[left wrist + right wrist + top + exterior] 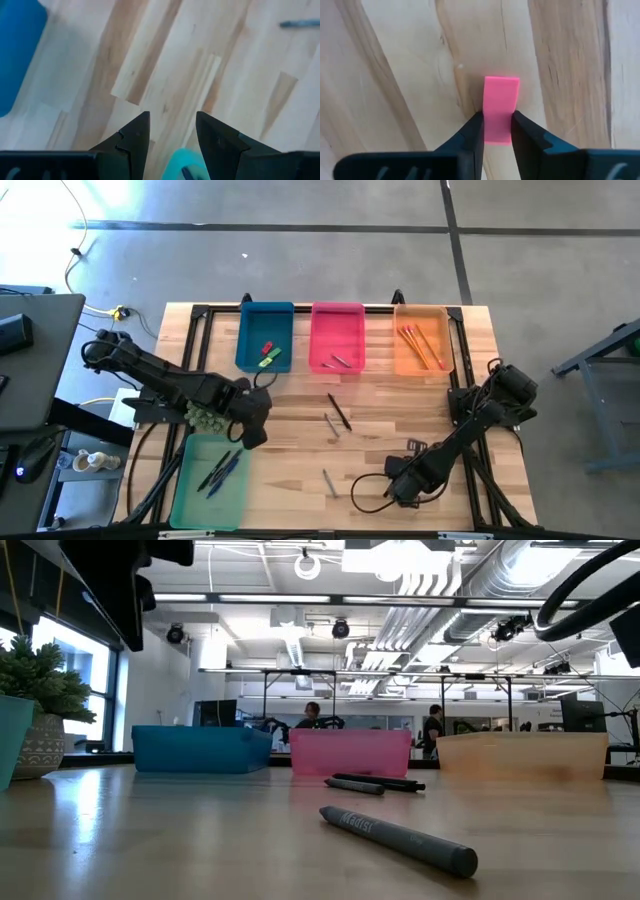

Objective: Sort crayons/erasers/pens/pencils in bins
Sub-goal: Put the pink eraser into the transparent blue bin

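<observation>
High view: a wooden table [300, 395] carries four bins. Along the far edge stand the blue bin [265, 337] with red and green erasers [270, 355], the pink bin [337, 337] with two grey crayons [335, 362], and the orange bin [421, 340] with pencils [420, 346]. The green bin [210, 480], at the near left, holds pens [220, 473]. Loose on the table lie a dark pen [339, 412], a crayon beside it [331, 425] and another crayon nearer the front [329, 482]. The left tool [250, 420] hangs over the far end of the green bin; the right tool [398, 483] is low over the near right part of the table. This view shows neither tool's fingers clearly.

Right wrist view: the right tool [496, 127] grips a pink eraser [500, 107] between its two fingers, the block lying on bare wood. No other view shows this eraser.

Left wrist view: the left tool [172, 132] stands open and empty above the table, the green bin's edge [182, 162] between its fingers, a crayon [299, 23] well apart, and a corner of the blue bin [17, 55] at the side.

Low view: the near crayon [398, 838] lies in the foreground, the pen and second crayon [375, 783] behind it, before the blue, pink and orange bins. People stand in the room beyond [432, 728].
</observation>
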`<action>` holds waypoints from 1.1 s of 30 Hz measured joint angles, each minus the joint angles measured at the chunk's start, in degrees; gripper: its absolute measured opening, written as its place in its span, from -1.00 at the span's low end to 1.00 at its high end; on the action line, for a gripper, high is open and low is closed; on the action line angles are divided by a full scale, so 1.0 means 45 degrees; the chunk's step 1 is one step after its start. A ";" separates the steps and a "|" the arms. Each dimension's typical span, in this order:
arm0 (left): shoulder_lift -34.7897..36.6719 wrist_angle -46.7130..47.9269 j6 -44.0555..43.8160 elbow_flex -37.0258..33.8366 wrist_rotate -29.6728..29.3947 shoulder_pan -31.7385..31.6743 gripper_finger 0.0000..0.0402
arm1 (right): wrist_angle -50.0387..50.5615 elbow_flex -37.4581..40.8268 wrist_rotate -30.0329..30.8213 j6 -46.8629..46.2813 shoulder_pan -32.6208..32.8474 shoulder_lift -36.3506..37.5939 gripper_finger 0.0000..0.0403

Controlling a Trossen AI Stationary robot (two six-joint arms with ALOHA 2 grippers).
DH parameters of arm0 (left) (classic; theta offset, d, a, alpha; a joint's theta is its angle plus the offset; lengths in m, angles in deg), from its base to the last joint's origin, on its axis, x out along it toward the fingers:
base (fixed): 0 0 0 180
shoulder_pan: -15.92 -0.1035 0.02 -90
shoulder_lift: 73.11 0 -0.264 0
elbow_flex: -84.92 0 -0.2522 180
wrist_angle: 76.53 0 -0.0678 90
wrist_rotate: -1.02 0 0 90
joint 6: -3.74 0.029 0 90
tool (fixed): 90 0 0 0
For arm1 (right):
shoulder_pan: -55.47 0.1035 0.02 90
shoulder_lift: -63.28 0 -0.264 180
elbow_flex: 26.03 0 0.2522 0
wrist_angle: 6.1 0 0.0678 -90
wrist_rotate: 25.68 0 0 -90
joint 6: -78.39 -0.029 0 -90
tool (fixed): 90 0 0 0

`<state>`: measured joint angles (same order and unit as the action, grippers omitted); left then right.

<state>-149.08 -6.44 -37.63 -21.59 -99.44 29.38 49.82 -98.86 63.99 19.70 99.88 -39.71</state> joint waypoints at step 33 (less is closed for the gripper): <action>0.0000 -0.6076 0.2977 -0.0005 0.1219 0.0601 -0.27 | -0.1545 -0.3875 0.5865 0.0403 -0.2039 0.0983 -0.67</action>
<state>-149.08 -33.78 -24.23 -21.61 -93.95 32.08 42.86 -116.30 90.39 21.51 90.70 -35.29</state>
